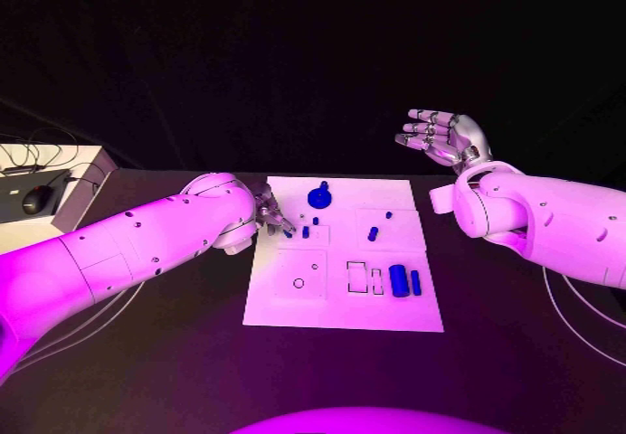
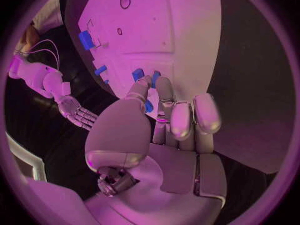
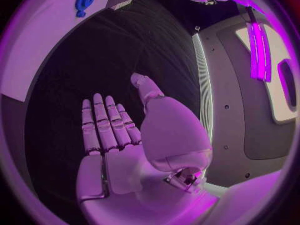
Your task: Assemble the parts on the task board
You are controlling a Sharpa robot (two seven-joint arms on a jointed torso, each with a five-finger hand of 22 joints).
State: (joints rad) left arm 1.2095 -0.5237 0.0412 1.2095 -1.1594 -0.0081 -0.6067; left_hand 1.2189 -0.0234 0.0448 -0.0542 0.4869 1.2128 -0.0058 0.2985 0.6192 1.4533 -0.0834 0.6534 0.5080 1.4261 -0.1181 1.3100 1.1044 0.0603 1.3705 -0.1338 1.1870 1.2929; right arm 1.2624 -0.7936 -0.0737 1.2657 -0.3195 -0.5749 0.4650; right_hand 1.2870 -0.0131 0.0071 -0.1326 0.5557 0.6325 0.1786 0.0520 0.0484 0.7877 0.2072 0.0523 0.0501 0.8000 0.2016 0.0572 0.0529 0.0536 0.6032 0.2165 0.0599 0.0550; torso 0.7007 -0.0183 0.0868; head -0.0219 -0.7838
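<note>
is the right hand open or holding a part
Open. The right hand is held off the task board, fingers straight and apart, its palm bare in the right wrist view.

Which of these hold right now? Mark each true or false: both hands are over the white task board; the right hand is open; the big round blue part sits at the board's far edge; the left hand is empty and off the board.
1. Both hands are over the white task board. False: the right hand is raised beyond the board's far right corner.
2. The right hand is open. True.
3. The large round blue part sits near the far edge. True.
4. The left hand is off the board. False: its fingers reach the small blue parts at the board's left side; whether it holds one is unclear.
</note>
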